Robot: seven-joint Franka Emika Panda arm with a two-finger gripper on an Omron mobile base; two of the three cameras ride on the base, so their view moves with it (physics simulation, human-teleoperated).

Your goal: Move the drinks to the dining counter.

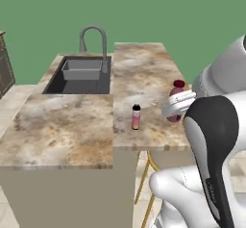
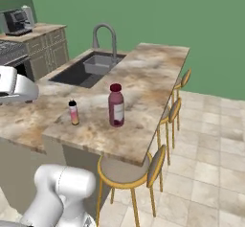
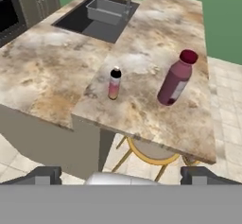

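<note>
The slim pink bottle with a black cap (image 1: 136, 117) (image 2: 73, 112) (image 3: 114, 83) stands upright on the dining counter (image 1: 144, 68) (image 2: 153, 73) (image 3: 175, 24), near its front corner. The larger dark maroon bottle (image 2: 116, 105) (image 3: 176, 79) stands upright a little to its right; in the left base view the maroon bottle (image 1: 177, 91) is partly covered by my arm. The small white-and-blue bottle is out of view. My gripper (image 3: 123, 176) hangs open, back from the counter's near edge and above the stools, with nothing between its fingers.
A lower marbled counter (image 1: 57, 126) adjoins the slab on the left, with a dark sink (image 1: 81, 73) (image 2: 95, 65) and a grey faucet (image 1: 98, 39). Gold-framed stools (image 2: 129, 171) (image 3: 146, 150) stand under the overhang. A stove and coffee machine (image 2: 16, 20) sit far left.
</note>
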